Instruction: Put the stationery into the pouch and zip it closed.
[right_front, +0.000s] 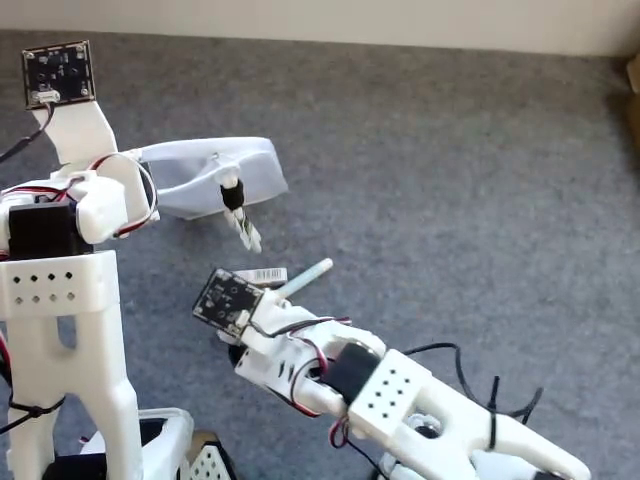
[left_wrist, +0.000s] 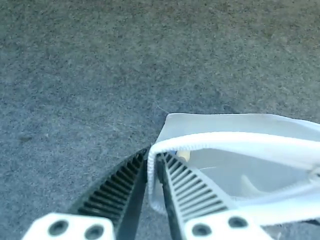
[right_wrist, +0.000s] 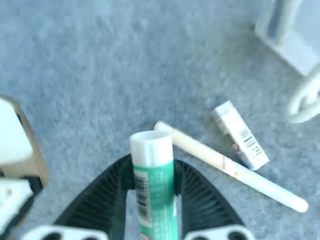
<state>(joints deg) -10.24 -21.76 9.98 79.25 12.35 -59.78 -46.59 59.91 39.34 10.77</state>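
Observation:
A white translucent pouch (right_front: 215, 172) lies on the grey carpet at the upper left. My left gripper (left_wrist: 153, 157) is shut on the pouch's (left_wrist: 240, 150) rim at one end, holding the mouth open. A white cord pull with a black band (right_front: 236, 205) hangs over the pouch's near edge. My right gripper (right_wrist: 152, 162) is shut on a green and white glue stick (right_wrist: 152, 185), held above the carpet. Just beyond it lie a long white pen (right_wrist: 230, 167) and a small white boxed eraser (right_wrist: 240, 135). In the high view the pen (right_front: 305, 278) and eraser (right_front: 264, 274) sit beside the right arm's wrist camera (right_front: 230, 300).
The left arm's tall white base (right_front: 60, 330) stands at the near left. The right arm (right_front: 400, 400) stretches in from the bottom right with loose black cables (right_front: 480, 395). Open carpet (right_front: 460, 200) spreads to the right of the pouch.

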